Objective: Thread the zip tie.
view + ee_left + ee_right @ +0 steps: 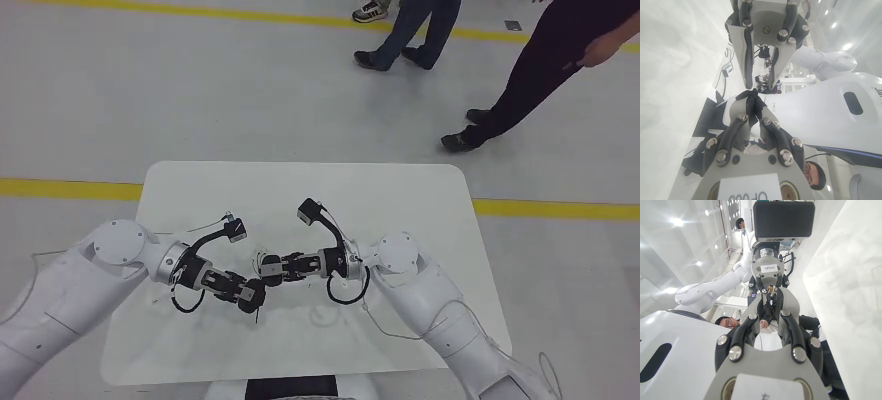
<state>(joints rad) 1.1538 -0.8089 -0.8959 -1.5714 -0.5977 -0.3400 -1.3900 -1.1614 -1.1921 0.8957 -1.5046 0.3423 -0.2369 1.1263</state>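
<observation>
Both arms meet over the middle of the white table (pixel 420 200). My left gripper (pixel 753 108) is shut on a black zip tie (pixel 752 96). The tie's bunched end sticks out past the fingertips, and a thin black tail (pixel 258 312) hangs below. My right gripper (pixel 761 86) faces it tip to tip. It is open, with its two fingers (pixel 748 66) apart just beyond the tie's end. In the right wrist view the black tie (pixel 770 308) lies between the right gripper's (pixel 770 302) fingers, with the left gripper (pixel 770 289) right behind it. In the top view the left gripper (pixel 252 291) and right gripper (pixel 272 268) nearly touch.
Black cable loops (pixel 345 295) hang from the right wrist, close above the table. The table's rear half (pixel 300 185) is bare white surface. A yellow floor line (pixel 560 208) runs past both sides of the table.
</observation>
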